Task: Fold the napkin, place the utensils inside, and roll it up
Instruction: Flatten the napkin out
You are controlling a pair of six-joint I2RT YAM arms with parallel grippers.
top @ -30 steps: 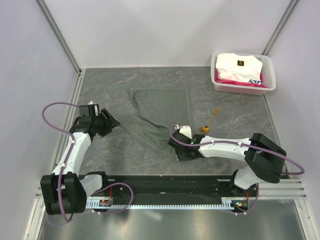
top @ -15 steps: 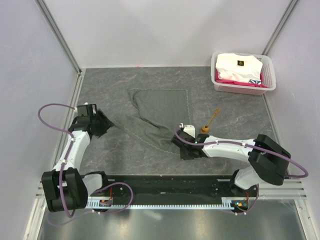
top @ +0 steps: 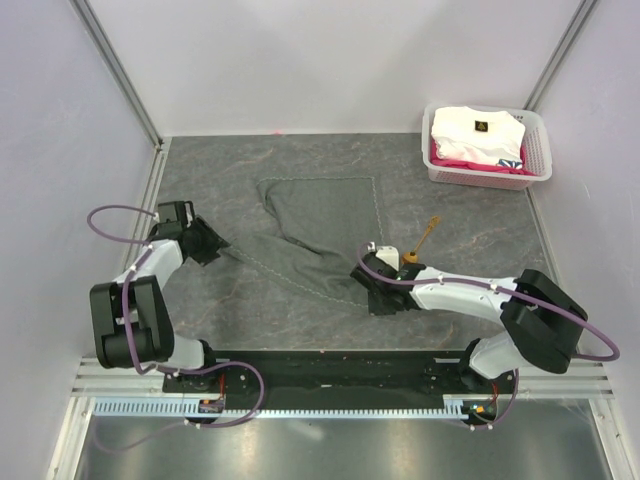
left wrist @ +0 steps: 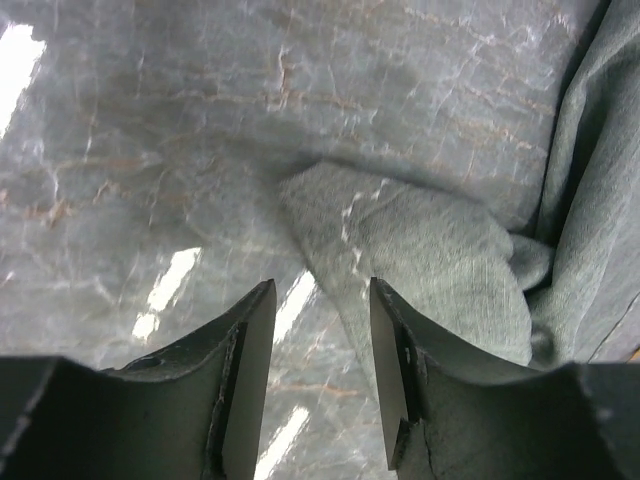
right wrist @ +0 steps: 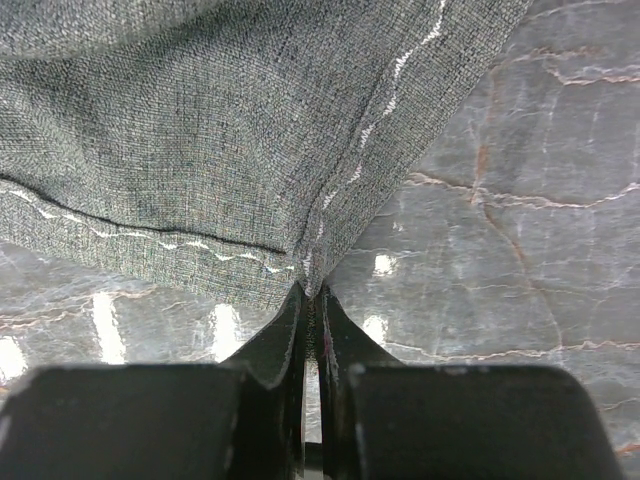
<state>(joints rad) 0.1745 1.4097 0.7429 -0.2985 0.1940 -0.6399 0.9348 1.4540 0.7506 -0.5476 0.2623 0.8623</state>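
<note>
Since the earlier frame, the right hand (right wrist: 312,296) has been closed and is now clamped on the near corner of the napkin (top: 325,215). The left hand (left wrist: 320,300) has been narrowed, yet its fingers are held apart, with the cloth's left corner lying ungripped just ahead of them. The spoon (top: 410,259) rests on the tabletop (top: 250,310) just beyond the right hand. Folding is judged barely begun, and the left corner must be pinched next.

- white basket (top: 541,150), far right corner of the grey marbled table (top: 220,170)
- inside: folded white shirt (top: 470,135) w/ small dark logo, pink cloth (top: 437,153) under it
</note>
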